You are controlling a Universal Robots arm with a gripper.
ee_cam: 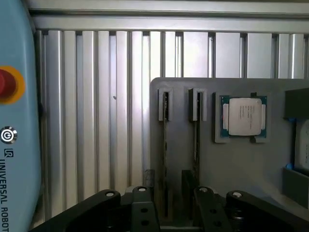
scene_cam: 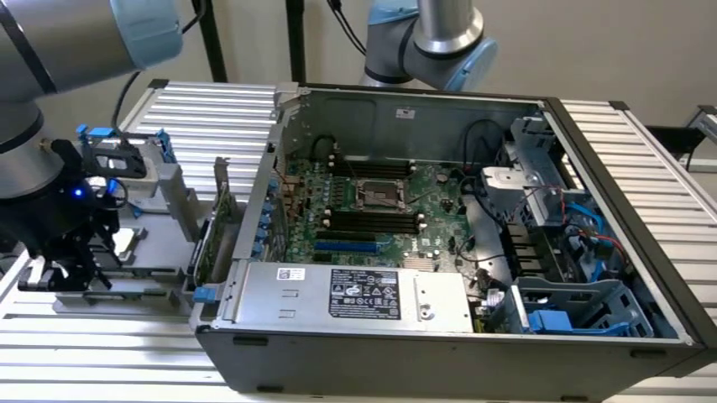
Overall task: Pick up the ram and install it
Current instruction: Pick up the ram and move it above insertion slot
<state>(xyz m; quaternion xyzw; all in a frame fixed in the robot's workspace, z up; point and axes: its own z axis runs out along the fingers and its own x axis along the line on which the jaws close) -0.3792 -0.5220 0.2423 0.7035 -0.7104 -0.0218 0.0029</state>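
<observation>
Two ram sticks stand on edge in the narrow slots of a grey holder [ee_cam: 231, 164]; one stick [ee_cam: 165, 145] and its neighbour [ee_cam: 197, 145] appear as thin dark green lines. My gripper [ee_cam: 174, 215] hovers over the near end of these slots, open, with its black fingers [ee_cam: 144, 210] spread either side of one of the sticks and nothing gripped. In the exterior view the gripper [scene_cam: 70, 262] hangs over the holder [scene_cam: 151, 252] at the exterior view's left, beside the open computer case [scene_cam: 448, 353]. The motherboard's black ram slots [scene_cam: 370, 222] lie inside the case.
A square silver processor chip [ee_cam: 244, 117] sits in a recess of the holder beside the sticks. A green expansion card [scene_cam: 220, 222] stands upright between holder and case. A blue teach pendant [ee_cam: 14, 121] lies on the ribbed aluminium table [ee_cam: 96, 121]. A second arm [scene_cam: 442, 42] rises behind the case.
</observation>
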